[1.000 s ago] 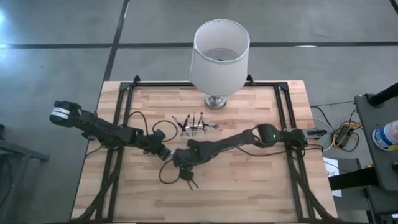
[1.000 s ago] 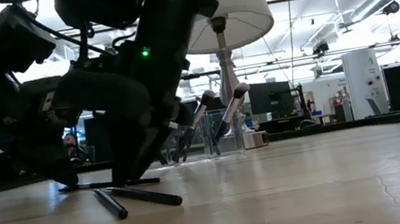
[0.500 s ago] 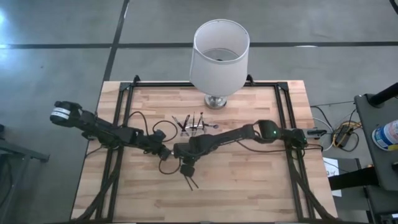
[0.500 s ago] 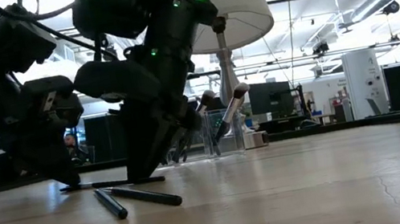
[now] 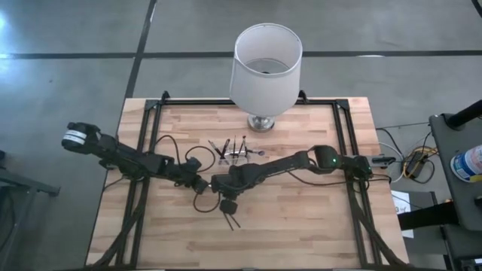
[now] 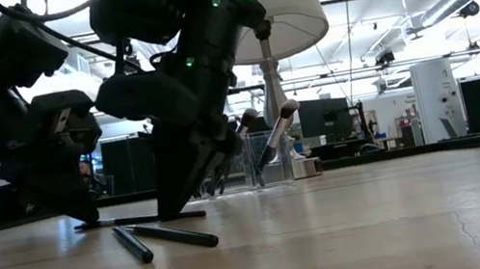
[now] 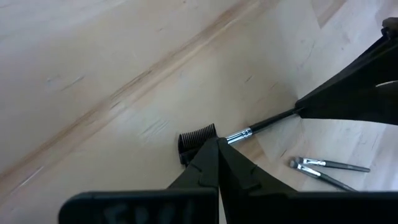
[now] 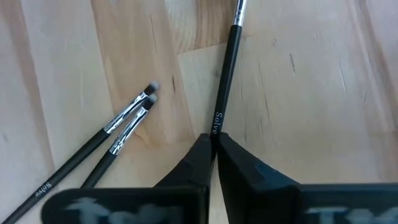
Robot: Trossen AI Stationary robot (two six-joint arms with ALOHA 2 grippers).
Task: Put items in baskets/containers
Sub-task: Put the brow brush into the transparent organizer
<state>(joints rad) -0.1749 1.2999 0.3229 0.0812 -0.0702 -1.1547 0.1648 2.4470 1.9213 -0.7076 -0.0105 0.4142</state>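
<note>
1. The right tool [image 8: 214,146] is down at the bench [image 5: 301,226] near its middle, and its fingers are pinching the end of one thin dark brush [image 8: 227,68] that lies flat on the wood.
2. That brush's long axis runs straight out ahead of the right tool, in line with the fingers, with the metal ferrule at the far end. The grip is therefore on the handle tip, not the middle.
3. Two more loose brushes [image 8: 118,140] lie in a narrow V just beside the right tool, bristle ends close together, untouched.
4. The left tool [image 7: 217,163] is pressed together on the far end of the same brush. It rests at the bench just beside the right tool, at the brush's small dark comb-like head [image 7: 196,138]. The held brush's far end points towards it.
5. The clear holder [image 6: 262,158] stands farther back on the bench, towards the lamp [image 5: 265,68], with several brushes already leaning in it. From above it is nearly invisible, so its outline is uncertain.
6. Judged from this, the right arm is the nearer one and already has the brush. The coming move turns on lifting that long handle by its end and carrying it back towards the holder, where the free end may droop or swing.
</note>
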